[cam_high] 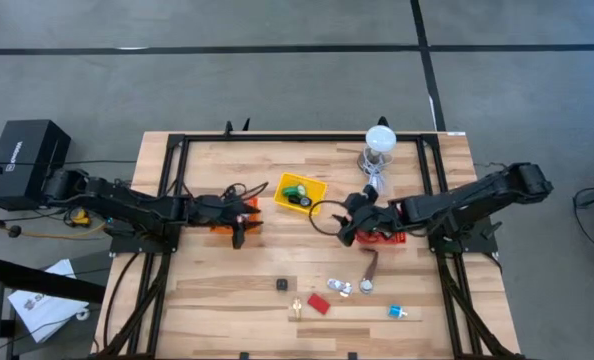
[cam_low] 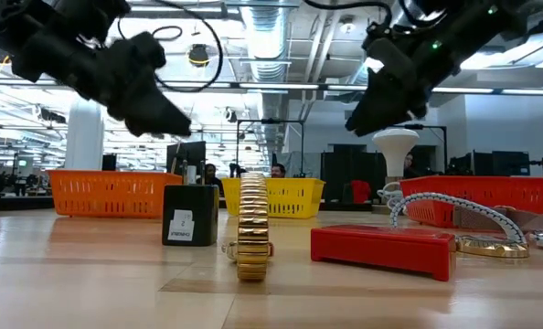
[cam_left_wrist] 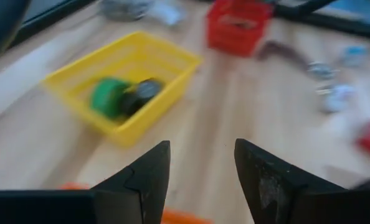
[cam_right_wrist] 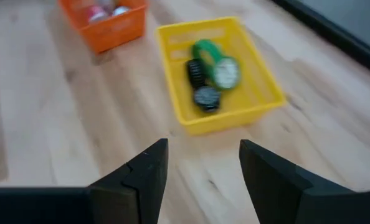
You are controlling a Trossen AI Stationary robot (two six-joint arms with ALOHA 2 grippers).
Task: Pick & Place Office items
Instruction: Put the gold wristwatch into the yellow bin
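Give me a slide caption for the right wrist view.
Right gripper, open and empty, faces the yellow bin holding a green watch and a black watch.

Lab hall: exposed ceiling ducts (cam_low: 281, 46), distant workstations, people.

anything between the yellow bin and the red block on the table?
High view: bare wood between yellow bin and red block. Small black cube sits off to the side.

Bins: you had three, one orange bin (cam_high: 239, 214), one yellow bin (cam_high: 320, 188), one red bin (cam_high: 387, 238).
Items in the yellow bin: you had two, a green watch and a black watch (cam_right_wrist: 205, 97).
Loose items at the table's near end: you had about six, among them one red block (cam_high: 318, 303), one brown strip (cam_high: 371, 268), one blue bit (cam_high: 395, 312).
Arms: you had two.
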